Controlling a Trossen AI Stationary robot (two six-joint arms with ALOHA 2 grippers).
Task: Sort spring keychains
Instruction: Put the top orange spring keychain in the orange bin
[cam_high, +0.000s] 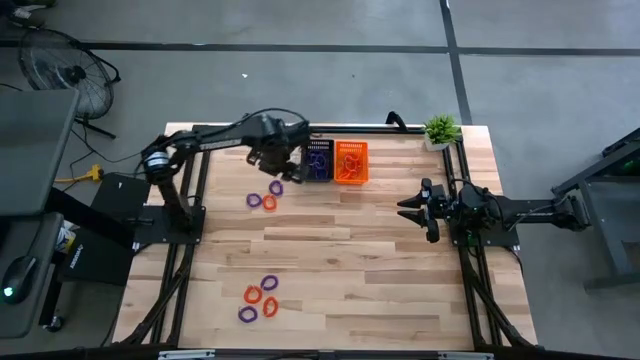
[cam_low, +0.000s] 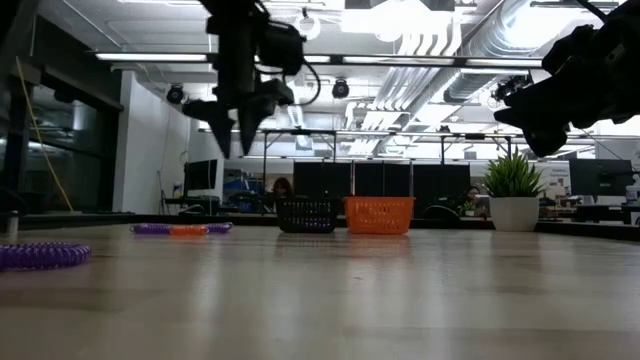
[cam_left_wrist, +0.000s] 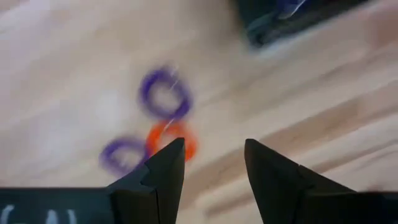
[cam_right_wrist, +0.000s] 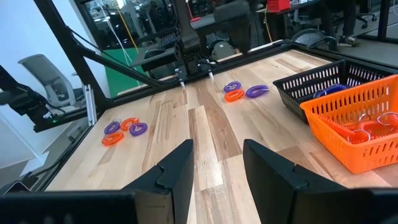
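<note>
Sitting side by side, black basket (cam_right_wrist: 323, 84) holds purple spring keychains (cam_right_wrist: 329, 91), orange basket (cam_right_wrist: 357, 134) orange ones; left end effector (cam_left_wrist: 214, 163) open, empty

Left arm: reaches from its base at the left edge of the counter (cam_high: 330, 250) toward the far middle, forearm roughly level, wrist bent down. Left pincer (cam_left_wrist: 211, 155) hangs above the counter surface, clear of it, fingers pointing down; jaws apart with a plain gap, nothing between them. In the low view it sits high at upper left (cam_low: 240, 125), tips well off the surface.

Right arm: folded back at the right edge, mid-depth, forearm level and pointing left. Right pincer (cam_right_wrist: 217, 152) is raised off the counter, facing across it; jaws apart, empty. The low view shows it high at upper right (cam_low: 540, 125)
</note>
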